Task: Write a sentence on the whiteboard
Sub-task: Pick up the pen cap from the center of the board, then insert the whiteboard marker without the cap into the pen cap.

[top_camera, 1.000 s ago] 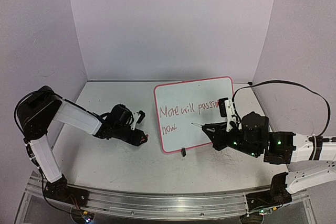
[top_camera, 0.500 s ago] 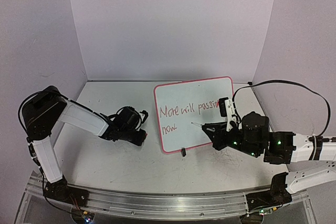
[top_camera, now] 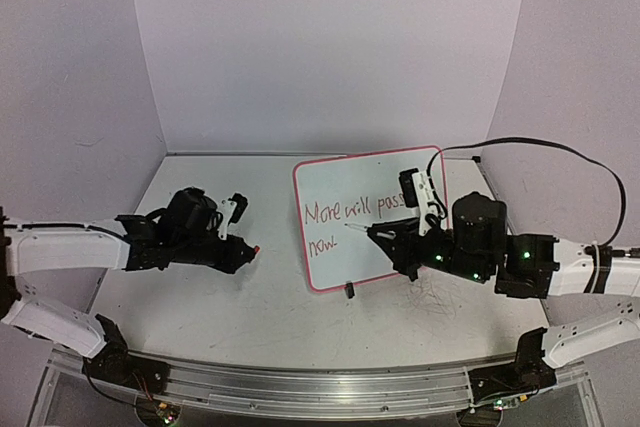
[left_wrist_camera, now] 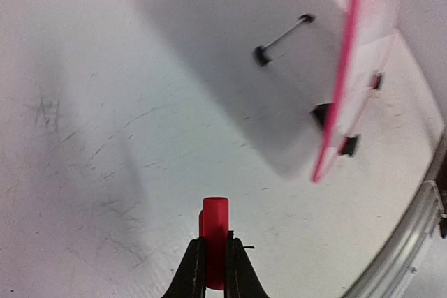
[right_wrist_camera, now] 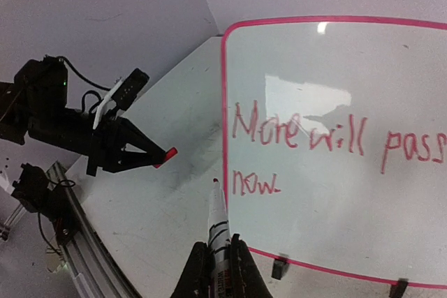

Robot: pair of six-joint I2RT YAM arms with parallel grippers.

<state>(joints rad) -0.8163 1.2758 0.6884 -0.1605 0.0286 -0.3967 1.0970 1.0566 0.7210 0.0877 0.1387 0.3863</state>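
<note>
Pinching the marker (right_wrist_camera: 217, 207) in my right gripper (right_wrist_camera: 219, 246), I aimed its tip at the whiteboard (right_wrist_camera: 335, 228) just ahead of those jaws, near the sentence (right_wrist_camera: 265, 129), while my left gripper (left_wrist_camera: 214, 243) clamped the red cap (left_wrist_camera: 215, 214) well aside, likely to put it back on the marker.

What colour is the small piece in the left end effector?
Red. The piece shows best in the left wrist view.

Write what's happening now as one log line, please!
left gripper: shut on red cap | right gripper: shut on marker pointing at whiteboard | sentence: More will pass... now, partly hidden
</note>
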